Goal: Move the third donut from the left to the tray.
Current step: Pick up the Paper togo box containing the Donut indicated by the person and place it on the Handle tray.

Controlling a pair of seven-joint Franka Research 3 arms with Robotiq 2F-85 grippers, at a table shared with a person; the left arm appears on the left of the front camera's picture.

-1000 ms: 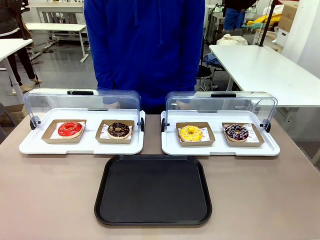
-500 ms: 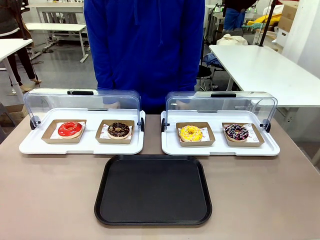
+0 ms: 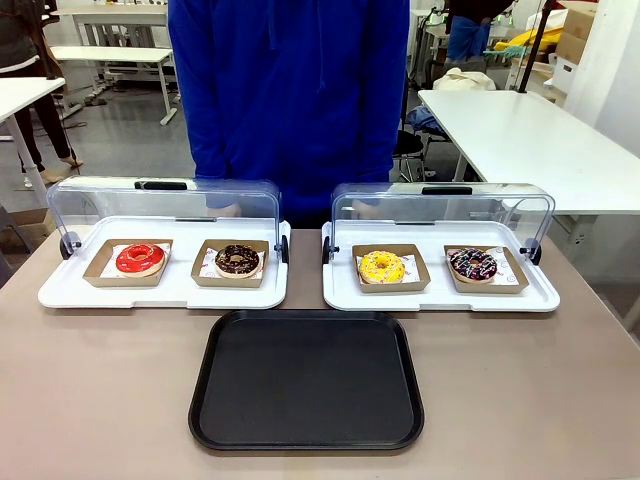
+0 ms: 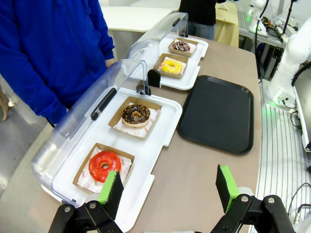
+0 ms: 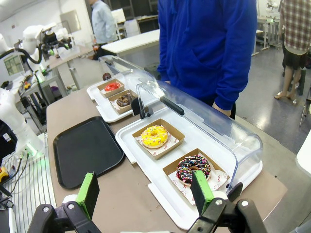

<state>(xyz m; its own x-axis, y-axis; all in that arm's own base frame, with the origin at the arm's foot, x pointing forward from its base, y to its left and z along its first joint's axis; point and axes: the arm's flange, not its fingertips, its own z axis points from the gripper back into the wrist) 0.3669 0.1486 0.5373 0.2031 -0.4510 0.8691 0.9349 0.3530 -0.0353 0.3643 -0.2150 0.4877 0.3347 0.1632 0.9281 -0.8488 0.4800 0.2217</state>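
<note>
Yellow donut (image 3: pixel 381 267) untouched; task not begun. Black tray (image 3: pixel 305 380) bare. Donut lies at its 1 o'clock in brown box (image 3: pixel 420 281), clear lid (image 3: pixel 440 205) apparently raised. Left gripper (image 4: pixel 167 187) and right gripper (image 5: pixel 145 189): jaws spread, empty. Pick and transfer remain.

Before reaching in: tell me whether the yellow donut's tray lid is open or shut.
Open. The clear lid is swung back behind the yellow donut, leaving it uncovered.

One yellow donut (image 3: pixel 381 266), one red donut (image 3: pixel 139 258), two chocolate donuts (image 3: pixel 238 260) (image 3: pixel 472 264), four cardboard boxes (image 3: pixel 97 271), two white trays (image 3: pixel 160 294) (image 3: pixel 440 300), one black tray (image 3: pixel 305 380)
</note>
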